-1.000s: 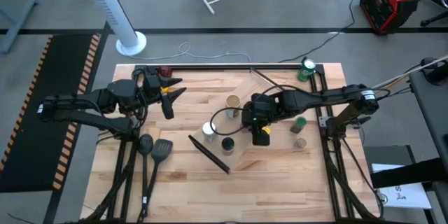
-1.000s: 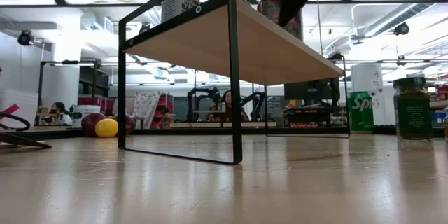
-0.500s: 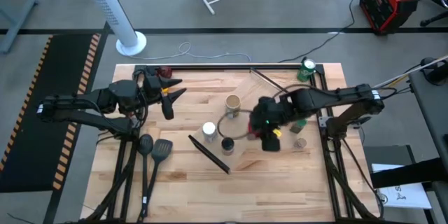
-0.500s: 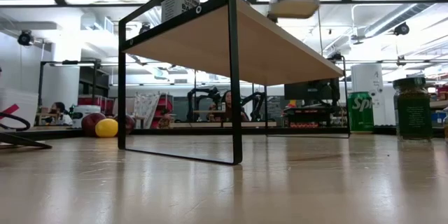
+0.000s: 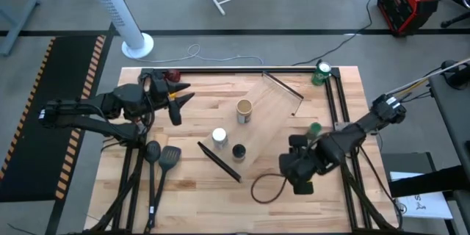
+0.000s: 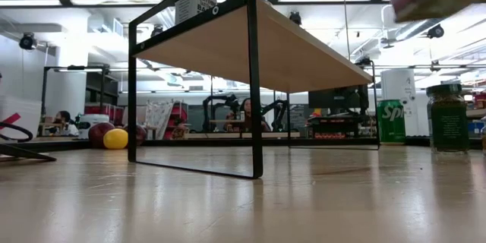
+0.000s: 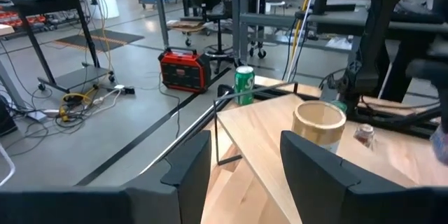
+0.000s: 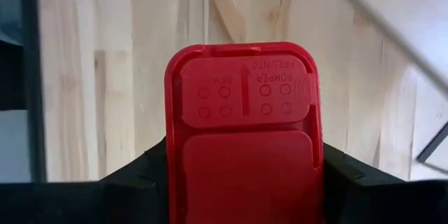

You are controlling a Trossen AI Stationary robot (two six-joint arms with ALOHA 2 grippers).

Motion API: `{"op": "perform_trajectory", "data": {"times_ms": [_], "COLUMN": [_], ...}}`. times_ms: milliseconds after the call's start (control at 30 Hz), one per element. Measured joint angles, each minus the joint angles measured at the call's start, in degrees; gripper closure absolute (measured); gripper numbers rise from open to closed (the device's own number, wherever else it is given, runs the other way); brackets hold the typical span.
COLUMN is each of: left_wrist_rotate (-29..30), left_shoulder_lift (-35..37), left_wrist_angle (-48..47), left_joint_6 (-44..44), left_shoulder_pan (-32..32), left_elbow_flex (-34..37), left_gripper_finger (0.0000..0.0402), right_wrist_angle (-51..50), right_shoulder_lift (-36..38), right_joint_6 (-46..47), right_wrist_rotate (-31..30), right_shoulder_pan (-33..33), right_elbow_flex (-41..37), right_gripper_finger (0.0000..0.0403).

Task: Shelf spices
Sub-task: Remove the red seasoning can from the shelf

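The right hand [image 5: 299, 178] is seen over the near right part of the surface [image 5: 191, 187], in front of the shelf [image 5: 261, 121], and it is closed on the red-topped jar [image 8: 243, 129]: in the right wrist view the red square lid is clamped between the two dark fingers [image 8: 140, 178]. In the low view the same jar shows as a blurred shape at the upper right, held well above the surface. The shelf stands slanted on the middle of the surface, and three jars are seen on it from above: the tan-topped jar [image 5: 244, 109] toward the far side, the white-topped jar [image 5: 219, 137] and the black-topped jar [image 5: 239, 151] at its near left end. The green-topped jar [image 5: 314, 128] stands on the surface just right of the shelf, close to the right arm. A green can [image 5: 322, 70] stands at the far right corner. The left hand [image 5: 176, 97] is held over the far left part of the surface, well apart from the shelf, with its fingers [image 7: 187, 164] partly open and nothing between them.
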State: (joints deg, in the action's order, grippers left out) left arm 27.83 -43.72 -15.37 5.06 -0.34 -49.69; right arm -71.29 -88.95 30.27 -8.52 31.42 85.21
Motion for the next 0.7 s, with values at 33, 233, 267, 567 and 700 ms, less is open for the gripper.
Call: {"op": "perform_trajectory", "data": {"times_ms": [33,233,267,567,700], "left_wrist_rotate": [0.00,0.02,0.02,0.04,0.04], "left_shoulder_lift": [0.04,0.13,0.17,0.54,0.65], "left_wrist_angle": [0.47,3.16,3.39,3.58,3.58], "left_joint_6": [0.00,-0.83,-1.09,-2.38,-2.40], "left_shoulder_pan": [0.02,0.00,0.01,0.02,0.02], "left_elbow_flex": [0.00,0.00,0.00,0.00,0.00], "left_gripper_finger": [0.0238,0.0234,0.0235,0.0246,0.0249], "right_wrist_angle": [0.26,7.41,9.72,24.47,24.18], "right_shoulder_lift": [0.01,0.20,0.29,2.66,4.63], "right_joint_6": [1.13,3.80,3.73,13.49,21.43], "right_wrist_rotate": [-0.51,-0.78,-0.20,3.60,-1.58], "right_shoulder_pan": [0.64,1.49,1.48,2.17,3.84], "right_elbow_flex": [-1.13,-11.24,-13.49,-29.70,-32.58], "right_gripper_finger": [0.0216,0.0216,0.0216,0.0216,0.0195]}}
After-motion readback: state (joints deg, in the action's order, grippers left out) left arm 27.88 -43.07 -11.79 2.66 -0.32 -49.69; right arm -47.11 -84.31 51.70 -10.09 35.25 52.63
